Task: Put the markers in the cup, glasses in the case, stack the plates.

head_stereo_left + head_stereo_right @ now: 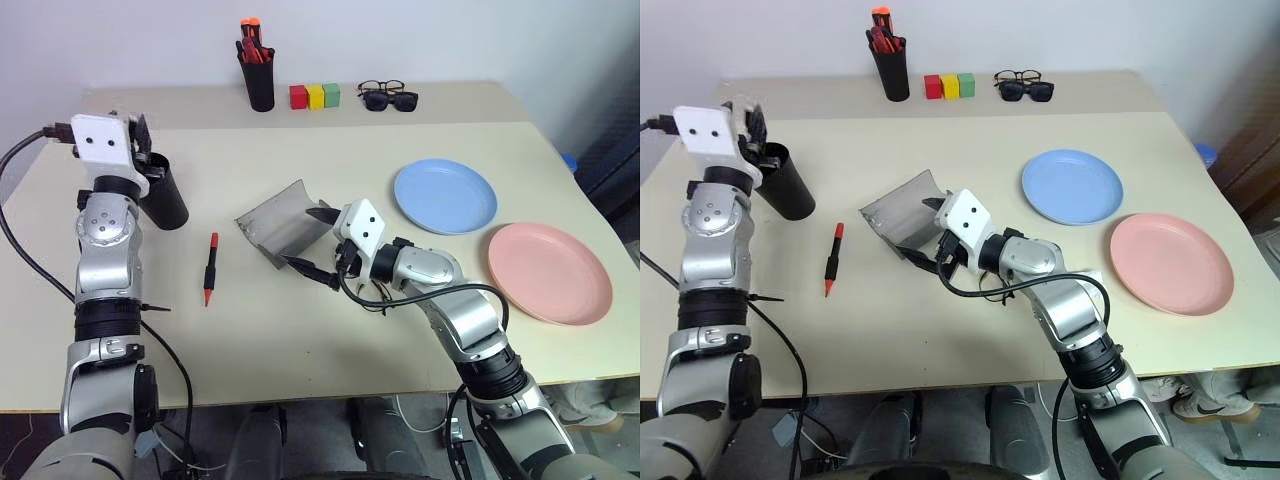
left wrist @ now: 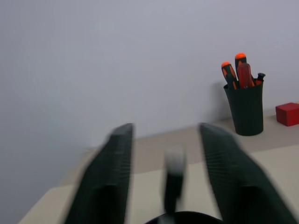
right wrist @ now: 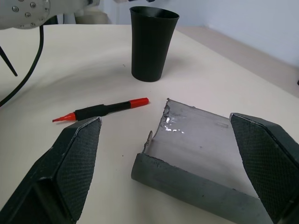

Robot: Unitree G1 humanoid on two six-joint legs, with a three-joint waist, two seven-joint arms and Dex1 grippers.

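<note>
The left gripper (image 1: 758,140) hangs over the wide black plastic cup (image 1: 165,195), fingers parted in the left wrist view, where a blurred dark marker seems to drop between them. 1 red marker with a black middle (image 1: 210,268) lies beside the cup. The grey clamshell case (image 1: 280,225) gapes open for glasses; the right gripper (image 1: 315,243), spread wide and empty, faces it. The right wrist view reveals the case's bare interior.

Framing the open grey case (image 3: 201,154) between two wide-spread black fingers (image 3: 74,163). Lying beside the case on the table (image 3: 70,60): a red-and-black marker (image 3: 100,110). Standing upright beyond it: the black cup (image 3: 152,42).
</note>
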